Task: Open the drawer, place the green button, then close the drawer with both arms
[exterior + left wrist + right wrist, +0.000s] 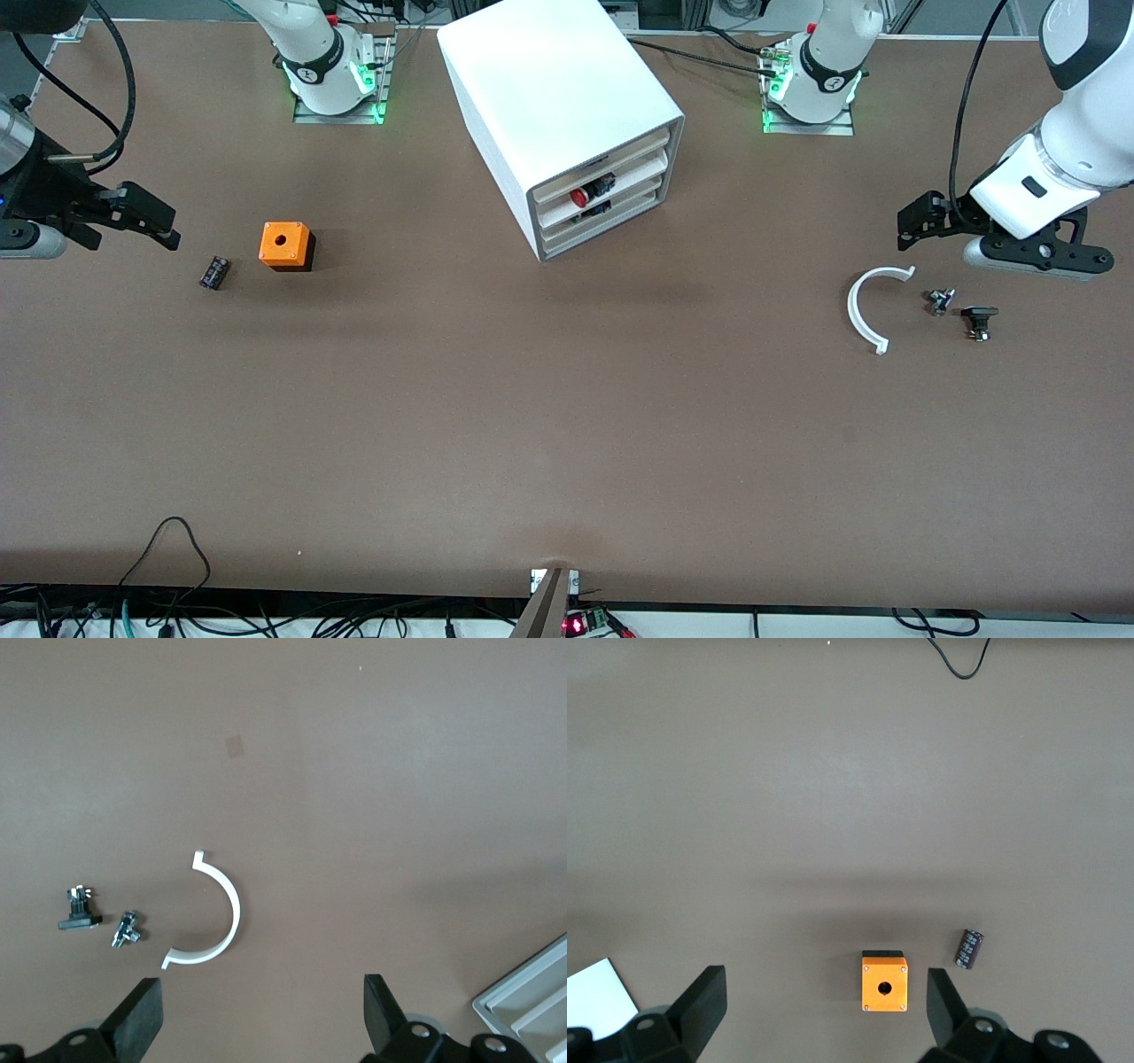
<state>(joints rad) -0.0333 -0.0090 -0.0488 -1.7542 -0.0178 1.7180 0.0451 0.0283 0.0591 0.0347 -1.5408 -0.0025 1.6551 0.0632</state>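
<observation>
The white cabinet (pixel 567 97) stands between the two arm bases, and its stacked tray drawers (pixel 611 206) are all pushed in. A red-capped button (pixel 580 195) shows in one drawer, and a dark part (pixel 592 211) in the drawer below it. No green-capped button is in view. My left gripper (pixel 907 227) hangs open and empty over the table at the left arm's end, above a white arc; its own view shows it open (pixel 261 1020). My right gripper (pixel 164 226) is open and empty at the right arm's end (pixel 824 1010), above the orange cube.
An orange cube with a hole (pixel 284 245) (pixel 884 983) and a small dark cylinder (pixel 213 272) (pixel 970 948) lie at the right arm's end. A white arc (pixel 864 310) (pixel 221 917), a small metal part (pixel 940 300) and a black part (pixel 979 321) lie at the left arm's end.
</observation>
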